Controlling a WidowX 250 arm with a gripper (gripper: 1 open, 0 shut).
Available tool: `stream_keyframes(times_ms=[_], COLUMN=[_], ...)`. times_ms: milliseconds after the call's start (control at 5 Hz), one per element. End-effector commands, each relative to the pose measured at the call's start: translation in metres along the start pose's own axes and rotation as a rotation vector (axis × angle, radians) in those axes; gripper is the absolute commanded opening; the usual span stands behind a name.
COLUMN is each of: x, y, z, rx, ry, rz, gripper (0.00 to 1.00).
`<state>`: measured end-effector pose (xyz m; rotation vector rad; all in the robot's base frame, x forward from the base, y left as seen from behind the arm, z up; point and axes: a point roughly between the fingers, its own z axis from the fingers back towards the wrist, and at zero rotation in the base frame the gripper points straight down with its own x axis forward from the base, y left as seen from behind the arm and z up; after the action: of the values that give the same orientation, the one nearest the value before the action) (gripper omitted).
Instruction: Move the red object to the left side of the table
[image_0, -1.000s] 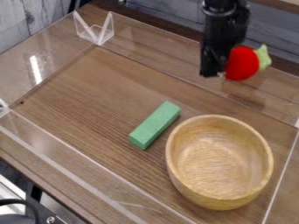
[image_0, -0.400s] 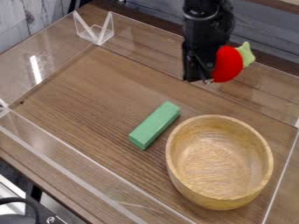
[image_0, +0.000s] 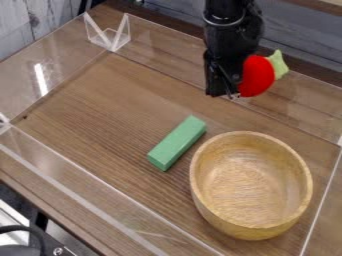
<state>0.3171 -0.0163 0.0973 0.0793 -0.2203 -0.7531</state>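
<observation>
A: Fingers?
B: gripper (image_0: 231, 88) points down at the far right of the table (image_0: 107, 110). Fingers pressed in on the red object (image_0: 257, 74), pinching it at its left side. The fruit sticks out to the right of the jaws, green top toward the far right.

A: Resting on the table?
B: Can't tell; it looks held just above the wood, far-right part, close to the far acrylic wall (image_0: 167, 25).

A: Any labels or writing?
B: None readable on the black arm, the block or the walls.

A: Containers?
B: One wooden bowl (image_0: 251, 183), near right. Nothing in it; bare wood inside.

A: Anything else?
B: green block (image_0: 178, 142) lies flat near the middle, angled, just left of the bowl's rim, apart from the gripper. A clear acrylic stand (image_0: 107, 33) sits at the far left corner.
</observation>
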Motion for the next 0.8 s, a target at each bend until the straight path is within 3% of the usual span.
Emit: stream_keyframes(times_ms=[0,200,600], x=[0.009,0.017,0.009], y=[0.003,-0.004,-0.014], z=[0.017,0.012,0.018], rx=[0.061,0.070,0.096], ry=[-0.040,-0.031,-0.013], rz=[0.092,0.158,0.358], gripper=[0.00,0.00,0.00])
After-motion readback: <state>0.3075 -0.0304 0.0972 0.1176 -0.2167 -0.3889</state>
